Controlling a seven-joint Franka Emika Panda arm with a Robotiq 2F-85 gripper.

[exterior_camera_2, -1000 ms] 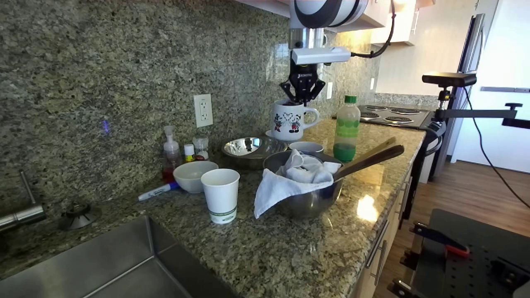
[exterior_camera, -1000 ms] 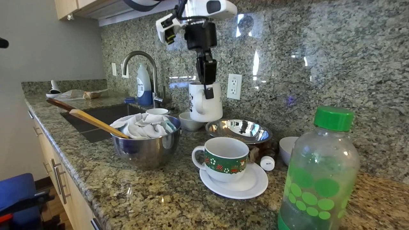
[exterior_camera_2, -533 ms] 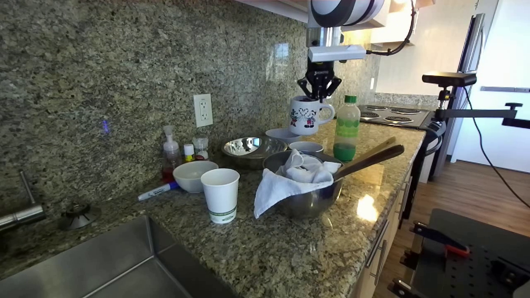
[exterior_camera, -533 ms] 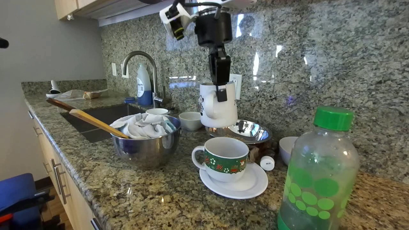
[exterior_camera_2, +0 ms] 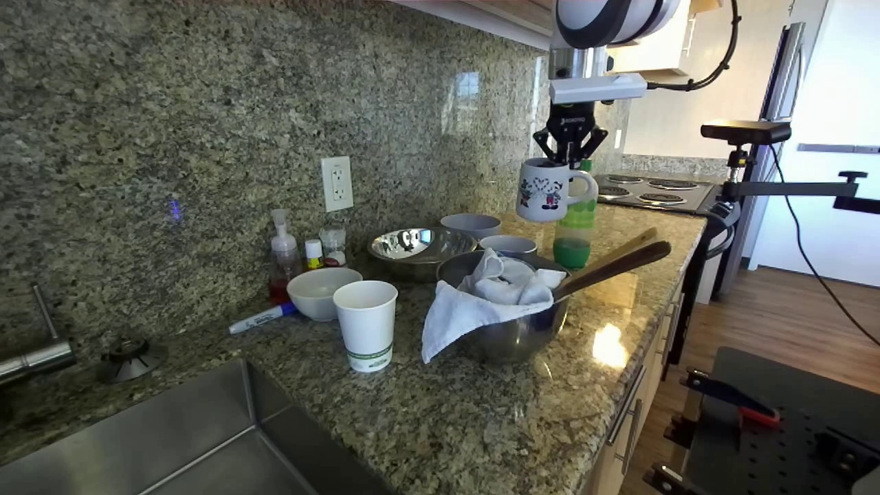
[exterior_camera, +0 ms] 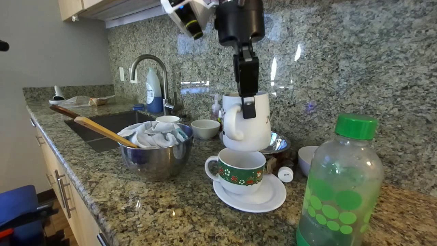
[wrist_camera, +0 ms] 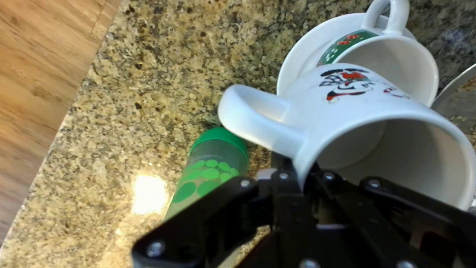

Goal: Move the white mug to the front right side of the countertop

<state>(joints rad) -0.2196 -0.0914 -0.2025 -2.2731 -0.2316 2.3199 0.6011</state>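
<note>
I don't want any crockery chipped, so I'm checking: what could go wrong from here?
The white mug might slip or twist: the hand grips just one side of it, beside the handle.
If lowered now, its base could strike the green-banded cup; they overlap in an exterior view and the wrist view, though the gap is hard to judge.
If it swings, the handle might catch the green-capped bottle, which looks close in the wrist view.
</note>
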